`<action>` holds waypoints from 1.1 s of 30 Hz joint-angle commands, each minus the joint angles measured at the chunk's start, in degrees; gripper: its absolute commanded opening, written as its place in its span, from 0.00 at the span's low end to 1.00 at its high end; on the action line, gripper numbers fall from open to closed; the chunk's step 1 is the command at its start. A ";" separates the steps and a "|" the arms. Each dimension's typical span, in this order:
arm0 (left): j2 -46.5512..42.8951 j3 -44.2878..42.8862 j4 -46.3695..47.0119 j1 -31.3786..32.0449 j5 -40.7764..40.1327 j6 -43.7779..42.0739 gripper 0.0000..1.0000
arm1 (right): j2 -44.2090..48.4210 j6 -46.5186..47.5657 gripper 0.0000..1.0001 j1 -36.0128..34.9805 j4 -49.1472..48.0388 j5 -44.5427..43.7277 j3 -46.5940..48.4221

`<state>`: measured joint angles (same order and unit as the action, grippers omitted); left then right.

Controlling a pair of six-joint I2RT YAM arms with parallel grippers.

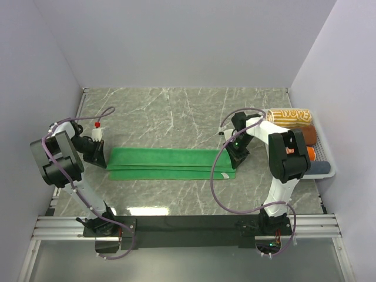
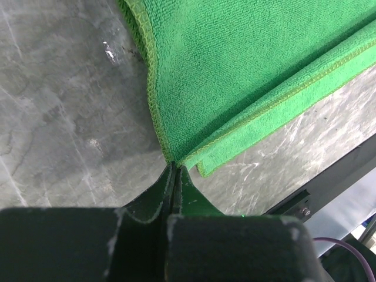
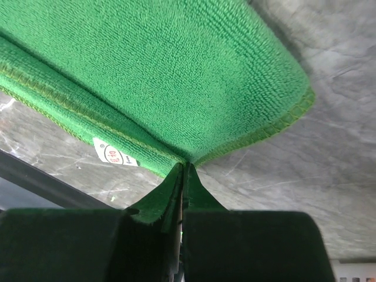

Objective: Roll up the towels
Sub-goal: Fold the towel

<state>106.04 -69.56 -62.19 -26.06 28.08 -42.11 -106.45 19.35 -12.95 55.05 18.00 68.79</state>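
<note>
on marble table, green towel.

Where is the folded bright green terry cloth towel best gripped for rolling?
Probably at a short end, coming low from beyond it: the bright green terry cloth towel lies flat as a long strip. The left gripper and right gripper are shut on those ends.

Overhead view looks down from 6 o'clock, distant; wrist views, close at 9 and 3 o'clock, share the green towel.
</note>
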 commanded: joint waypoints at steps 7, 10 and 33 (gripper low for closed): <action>-2.76 -1.10 -4.33 -0.57 3.21 -5.87 0.01 | 1.77 1.83 0.00 0.03 2.43 -1.92 3.63; -4.52 -0.67 -6.27 -0.74 4.09 -8.59 0.01 | 2.83 2.62 0.00 -0.06 2.78 -1.91 3.37; -9.18 2.31 -11.29 -2.24 6.29 -18.71 0.06 | 6.17 6.92 0.07 0.12 1.64 -3.23 0.12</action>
<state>99.81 -68.42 -71.66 -27.88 33.21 -56.34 -102.78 24.23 -12.97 56.51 15.90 70.19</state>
